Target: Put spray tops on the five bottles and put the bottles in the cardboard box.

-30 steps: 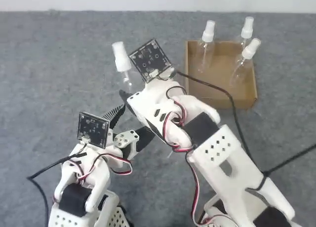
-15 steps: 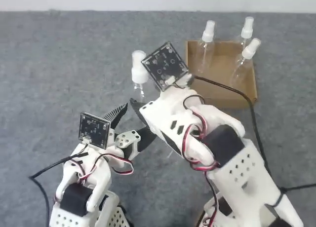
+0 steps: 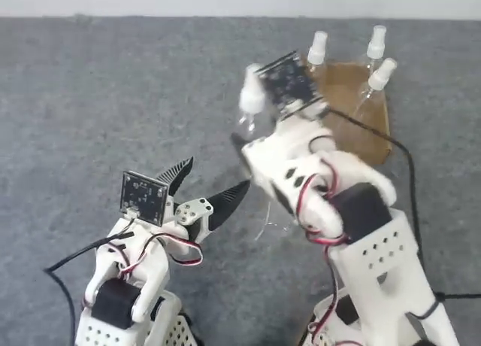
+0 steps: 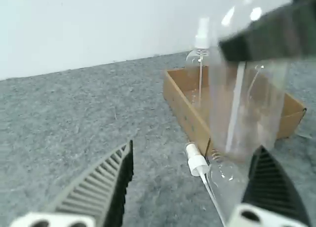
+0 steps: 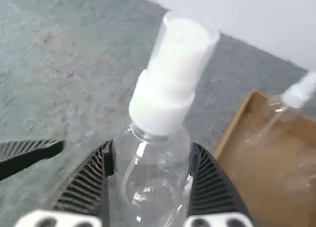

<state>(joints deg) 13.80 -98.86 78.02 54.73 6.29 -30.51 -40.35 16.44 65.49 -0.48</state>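
From above we count three capped bottles [image 3: 382, 74] standing in the cardboard box [image 3: 372, 137]. A fourth bottle [image 3: 251, 101], clamped in the right gripper [image 3: 244, 139], has moved nearer the box. The left gripper [image 3: 217, 173] gapes wide. Left wrist: one spray top [image 4: 196, 164] lies on the carpet [image 4: 74, 103]. Right wrist: the jaws pinch that fourth bottle.

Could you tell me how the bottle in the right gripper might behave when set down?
The bottle looks empty and thin-walled, so probably light and slightly squashy between the fingers. Tall and narrow under its spray top, it may tip easily.
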